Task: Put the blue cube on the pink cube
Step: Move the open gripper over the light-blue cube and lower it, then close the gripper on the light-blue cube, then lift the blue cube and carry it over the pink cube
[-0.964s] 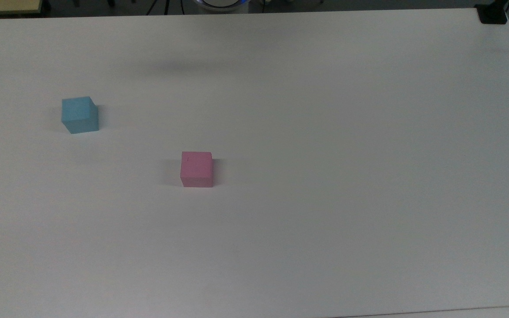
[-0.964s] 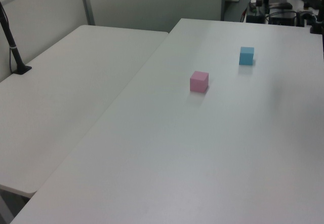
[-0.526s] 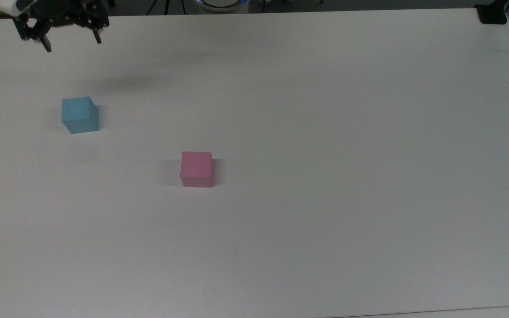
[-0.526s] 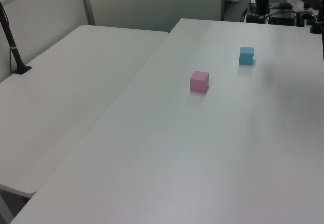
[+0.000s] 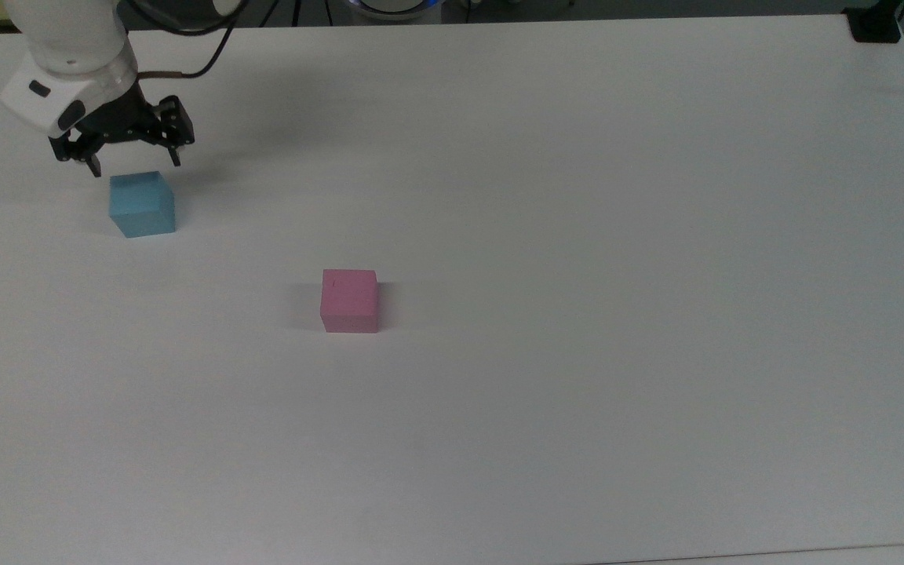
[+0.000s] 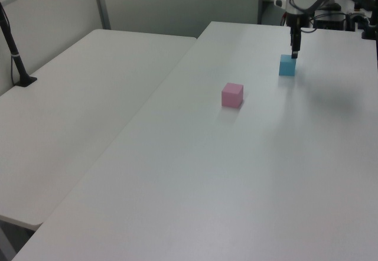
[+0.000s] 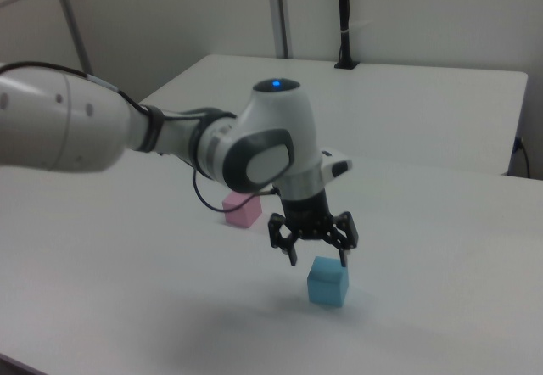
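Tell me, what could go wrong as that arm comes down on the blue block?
The open end effector hangs just above the blue cube, and in the right view one finger looks close to the cube's top edge. If it descends off-centre, a finger could land on the cube or nudge it aside. Later, the pink cube offers only a small top face, so a slightly skewed release might let the blue one slide off.

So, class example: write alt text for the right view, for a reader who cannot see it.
A white robot arm's open black pincer hangs just above a blue cube on a white table. A pink cube sits farther back, partly hidden behind the arm.
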Robot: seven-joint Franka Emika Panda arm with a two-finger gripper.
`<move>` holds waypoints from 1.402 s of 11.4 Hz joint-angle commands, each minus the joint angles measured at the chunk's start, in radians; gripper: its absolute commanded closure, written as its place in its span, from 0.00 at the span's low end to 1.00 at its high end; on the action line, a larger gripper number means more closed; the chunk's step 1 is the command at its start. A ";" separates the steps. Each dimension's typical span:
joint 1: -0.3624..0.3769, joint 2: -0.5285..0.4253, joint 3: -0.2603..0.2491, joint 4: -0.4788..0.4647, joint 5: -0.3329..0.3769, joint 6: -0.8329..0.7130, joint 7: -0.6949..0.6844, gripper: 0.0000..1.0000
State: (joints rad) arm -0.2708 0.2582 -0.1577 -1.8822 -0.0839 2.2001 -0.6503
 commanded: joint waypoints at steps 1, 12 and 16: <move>-0.019 0.065 0.001 -0.009 0.030 0.134 0.047 0.00; 0.079 0.006 0.015 0.157 0.087 -0.221 0.239 0.63; 0.192 0.025 0.027 0.267 0.104 -0.253 0.452 0.63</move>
State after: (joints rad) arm -0.1430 0.2618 -0.1290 -1.6574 0.0097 1.9609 -0.3227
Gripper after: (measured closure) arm 0.396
